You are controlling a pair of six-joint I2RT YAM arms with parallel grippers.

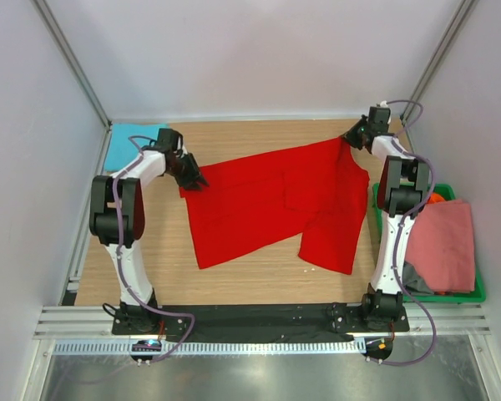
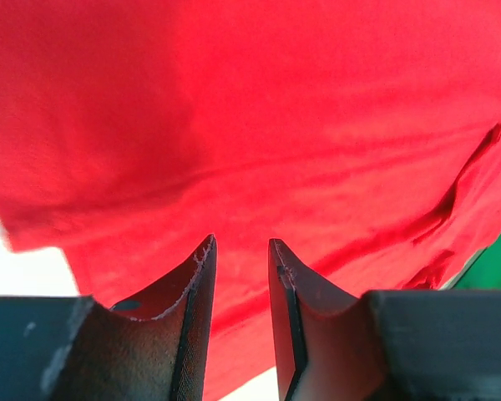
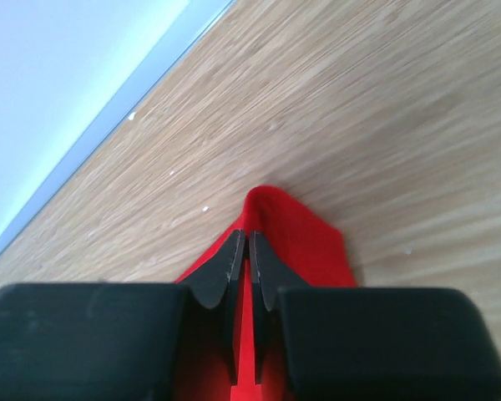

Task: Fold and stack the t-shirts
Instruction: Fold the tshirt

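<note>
Right end effector clamps a corner of the red t-shirt; left end effector stands narrowly parted, gripping nothing.
Pinched corner sits just beyond the green crate's far-left corner; from there the shirt's long axis slants across the bench, away from the crate and toward the near side. Left end effector sits at the edge farthest from the crate.
</note>
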